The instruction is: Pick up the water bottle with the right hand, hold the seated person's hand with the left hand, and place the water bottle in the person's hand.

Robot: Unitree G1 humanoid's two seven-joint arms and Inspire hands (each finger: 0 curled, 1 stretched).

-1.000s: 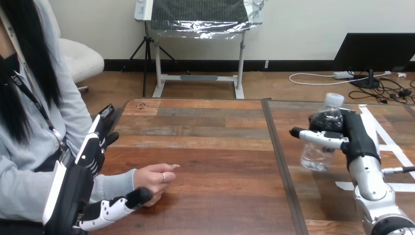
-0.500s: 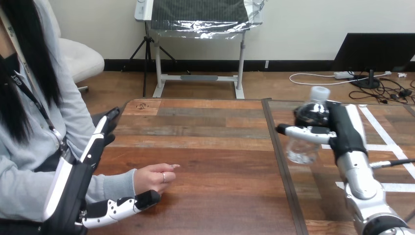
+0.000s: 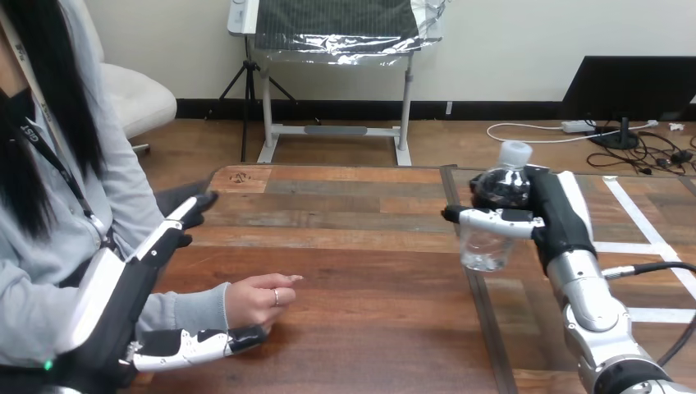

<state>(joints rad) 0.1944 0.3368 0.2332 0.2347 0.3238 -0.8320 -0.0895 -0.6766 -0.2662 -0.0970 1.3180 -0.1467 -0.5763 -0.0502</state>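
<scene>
Leftward I've swung the water bottle (image 3: 484,246), right hand (image 3: 565,215) clasping it (left hand (image 3: 123,297) slack beside the person's hand (image 3: 256,300)); handover nears.

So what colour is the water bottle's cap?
White cap, clearest in the head view.

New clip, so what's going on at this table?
The robot's right hand has its fingers curled round a water bottle and holds it upright above the table, at the right. The bottle has not been handed over yet. The person's hand rests on the table at the left, loosely curled and empty. The robot's left hand is open beside the person's wrist, thumb on the near side and straight fingers on the far side, not clearly gripping it.
</scene>
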